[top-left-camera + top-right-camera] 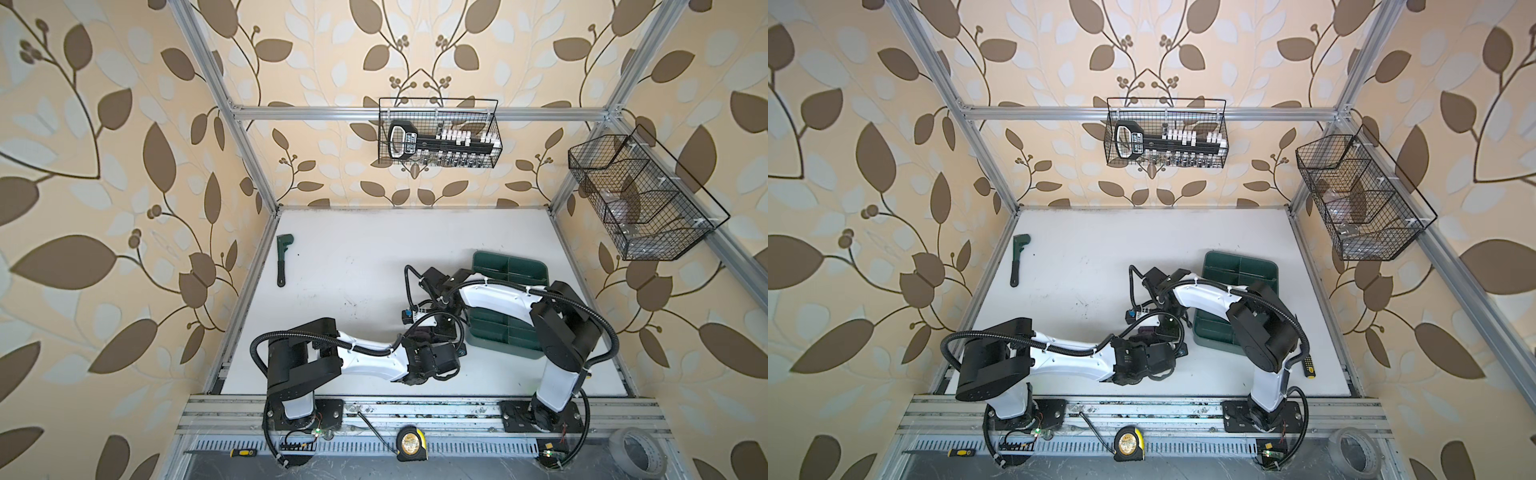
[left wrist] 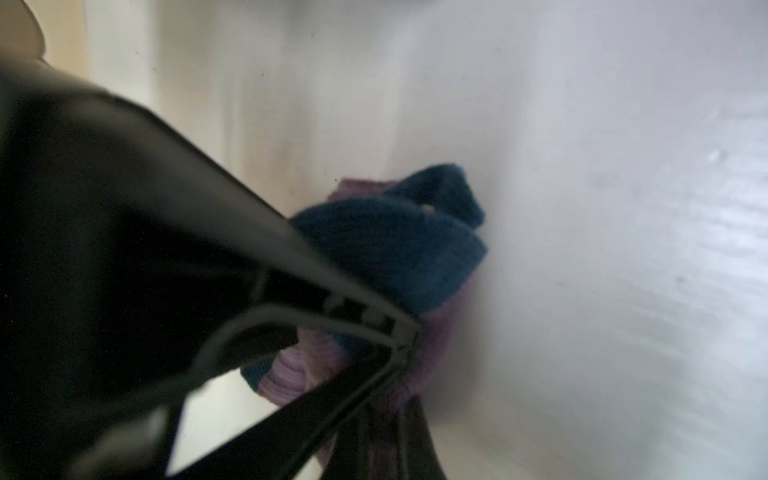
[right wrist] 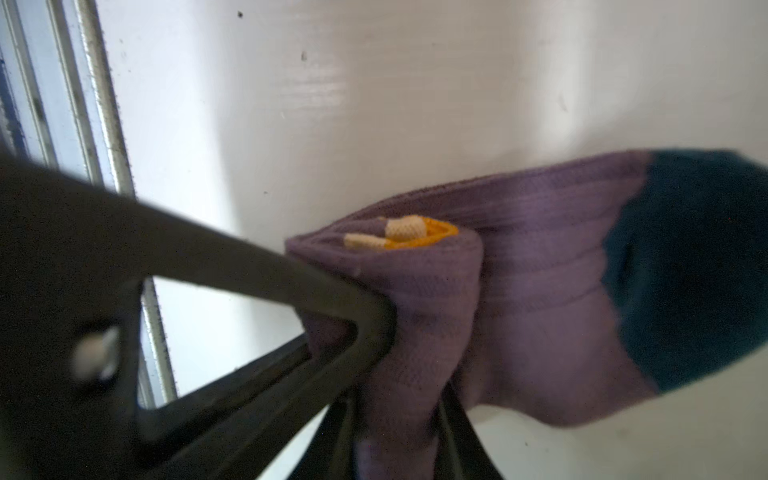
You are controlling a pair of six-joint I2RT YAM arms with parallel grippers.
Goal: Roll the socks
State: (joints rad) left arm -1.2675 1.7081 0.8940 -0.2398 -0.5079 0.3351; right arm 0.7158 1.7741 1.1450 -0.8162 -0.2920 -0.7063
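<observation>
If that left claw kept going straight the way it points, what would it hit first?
The left gripper is shut on the purple ribbed knit sock with navy toe, so that sock comes first. Behind it seems to be the white tabletop, though the blur hides depth.

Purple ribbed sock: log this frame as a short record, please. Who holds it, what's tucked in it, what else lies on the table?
Sock: purple ribbed knit sock with navy patches, partly folded over
Left gripper: fingers shut on its navy-and-purple end
Right gripper: fingers pinch the folded purple part
Inside fold: mustard-yellow cuff, beige knit sock
Also on white table: dark green divided plastic tray, green pipe wrench
</observation>
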